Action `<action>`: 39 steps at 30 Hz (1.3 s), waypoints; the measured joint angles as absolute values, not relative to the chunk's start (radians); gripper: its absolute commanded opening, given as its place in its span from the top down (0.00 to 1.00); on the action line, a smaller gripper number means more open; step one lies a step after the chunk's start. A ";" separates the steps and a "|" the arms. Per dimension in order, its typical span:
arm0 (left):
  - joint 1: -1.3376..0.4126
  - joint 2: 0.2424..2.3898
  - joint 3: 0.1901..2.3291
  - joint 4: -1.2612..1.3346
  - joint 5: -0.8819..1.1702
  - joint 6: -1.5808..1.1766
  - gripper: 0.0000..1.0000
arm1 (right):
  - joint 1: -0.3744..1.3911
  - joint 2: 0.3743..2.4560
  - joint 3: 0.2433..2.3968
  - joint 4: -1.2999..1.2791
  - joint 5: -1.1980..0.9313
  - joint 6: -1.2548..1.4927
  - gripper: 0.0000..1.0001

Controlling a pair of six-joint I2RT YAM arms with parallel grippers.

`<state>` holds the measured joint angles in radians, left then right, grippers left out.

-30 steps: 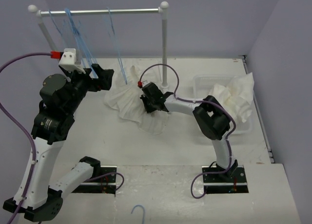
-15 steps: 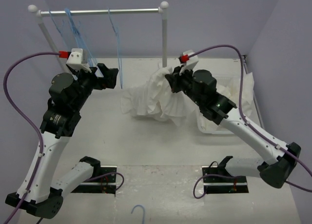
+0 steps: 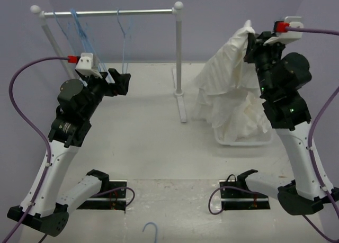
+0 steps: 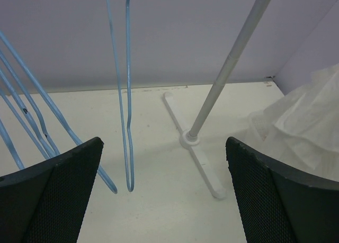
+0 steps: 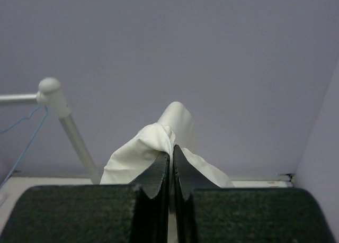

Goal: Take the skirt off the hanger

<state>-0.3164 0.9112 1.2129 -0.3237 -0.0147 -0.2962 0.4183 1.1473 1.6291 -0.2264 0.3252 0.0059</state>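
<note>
My right gripper (image 3: pixel 249 41) is raised high at the right and shut on the top of the white skirt (image 3: pixel 225 79). The skirt hangs down from it over the clear bin. In the right wrist view the shut gripper (image 5: pixel 171 155) pinches a fold of the skirt (image 5: pixel 153 140). The light-blue hanger (image 3: pixel 125 44) hangs bare on the rail, clear of the skirt. My left gripper (image 3: pixel 121 84) is open and empty just below and beside it. In the left wrist view the hanger (image 4: pixel 127 95) hangs between my spread fingers (image 4: pixel 58 192), and the skirt (image 4: pixel 310 126) shows at the right edge.
The silver rail (image 3: pixel 137 12) stands on white posts; the right post (image 3: pixel 179 63) and its foot are mid-table. Several other blue hangers (image 3: pixel 79 34) hang at the rail's left. A clear bin (image 3: pixel 241 142) with white fabric sits at the right. A loose blue hanger (image 3: pixel 151 231) lies at the near edge.
My right arm swung up and to the right, carrying the skirt from the table's middle to high above the bin. My left gripper shifted slightly right and stayed open.
</note>
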 measured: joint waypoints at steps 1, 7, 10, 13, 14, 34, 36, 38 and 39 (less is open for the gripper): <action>-0.316 0.913 1.213 -0.320 -0.015 -0.296 0.00 | 0.398 1.150 1.664 -0.233 0.326 -0.005 1.00; -0.316 0.935 1.213 -0.306 -0.015 -0.296 0.00 | 0.331 1.160 1.855 -0.256 0.324 -0.057 1.00; -0.316 0.947 1.213 -0.303 -0.016 -0.296 0.00 | 0.307 1.173 1.900 -0.263 0.325 -0.084 1.00; -0.316 0.957 1.213 -0.301 -0.016 -0.296 0.00 | 0.290 1.178 1.899 -0.278 0.324 -0.092 1.00; -0.316 0.961 1.213 -0.301 -0.016 -0.296 0.00 | 0.283 1.177 1.883 -0.277 0.323 -0.089 1.00; -0.316 1.046 1.227 -0.316 -0.029 -0.296 0.00 | -0.093 1.235 1.076 -0.238 0.191 0.315 1.00; -0.316 1.048 1.230 -0.320 -0.031 -0.296 0.00 | -0.089 1.223 1.000 -0.204 0.152 0.352 1.00; -0.316 1.053 1.240 -0.325 -0.033 -0.296 0.00 | -0.081 1.239 0.936 -0.195 0.111 0.387 1.00; -0.316 1.056 1.246 -0.326 -0.033 -0.296 0.00 | -0.076 1.263 0.921 -0.203 0.097 0.403 1.00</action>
